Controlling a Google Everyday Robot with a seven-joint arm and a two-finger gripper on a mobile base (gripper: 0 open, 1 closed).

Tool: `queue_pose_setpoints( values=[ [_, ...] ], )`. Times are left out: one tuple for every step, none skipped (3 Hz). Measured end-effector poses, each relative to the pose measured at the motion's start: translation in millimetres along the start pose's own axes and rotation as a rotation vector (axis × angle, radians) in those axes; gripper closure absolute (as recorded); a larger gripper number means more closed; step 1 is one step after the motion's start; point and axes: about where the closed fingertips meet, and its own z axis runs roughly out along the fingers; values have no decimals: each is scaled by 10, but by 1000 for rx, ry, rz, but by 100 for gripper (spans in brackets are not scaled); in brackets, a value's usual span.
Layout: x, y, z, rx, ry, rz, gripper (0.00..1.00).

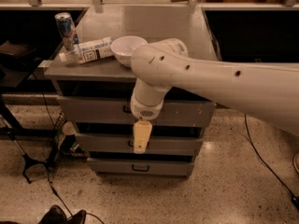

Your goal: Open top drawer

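Now the gripper (140, 144) hangs just below the top drawer (88, 110).

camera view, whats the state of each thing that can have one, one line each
top drawer: looks shut, handle partly hidden by the arm
middle drawer: looks shut
bottom drawer: looks shut
gripper: points down in front of the middle drawer, below the top drawer's handle
can: upright
bottle: lying on its side
bowl: upright, looks empty
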Motion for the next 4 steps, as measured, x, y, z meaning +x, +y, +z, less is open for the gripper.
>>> queue_pose_setpoints(
  values=[
    [-127, -229, 432, -37, 5, 8, 0],
    [-183, -410, 841, -78, 12, 30, 0],
    [-164, -484, 1016, -99, 14, 47, 0],
    [21, -499, 957, -88, 6, 79, 0]
  ],
)
